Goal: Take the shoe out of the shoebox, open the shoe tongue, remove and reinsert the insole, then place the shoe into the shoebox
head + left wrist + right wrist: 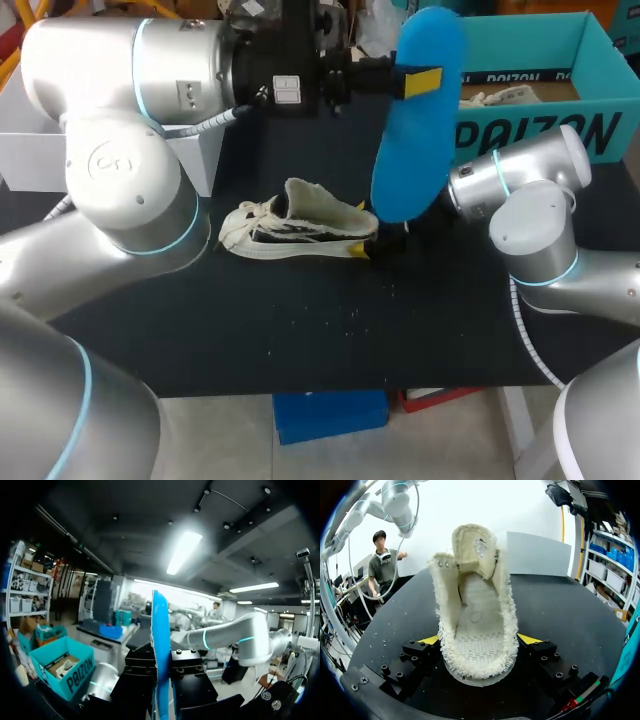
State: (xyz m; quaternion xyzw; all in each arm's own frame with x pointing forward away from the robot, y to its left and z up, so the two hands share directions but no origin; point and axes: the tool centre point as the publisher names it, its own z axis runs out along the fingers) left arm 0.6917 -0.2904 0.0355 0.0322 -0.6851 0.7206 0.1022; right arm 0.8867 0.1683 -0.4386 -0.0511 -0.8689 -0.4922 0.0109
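The cream shoe (pixel 295 225) stands upright on the black table (pixel 350 330), toe to the left. Its inside (pixel 477 630) shows bare in the right wrist view, tongue folded back. My right gripper (pixel 368 245) sits at the heel, and its yellow fingertips (pixel 530 639) press the heel's fuzzy rim from both sides. The blue insole (pixel 415 110) hangs upright above the shoe, pinched near its upper end by my left gripper (pixel 420 80). In the left wrist view the insole (pixel 160 645) stands edge-on between the shut black fingers (pixel 192 675).
The teal shoebox (pixel 545 125) stands open at the back right, paper inside; it also shows in the left wrist view (pixel 62 672). A white box (pixel 30 150) stands at the back left. Small crumbs speckle the table in front of the shoe.
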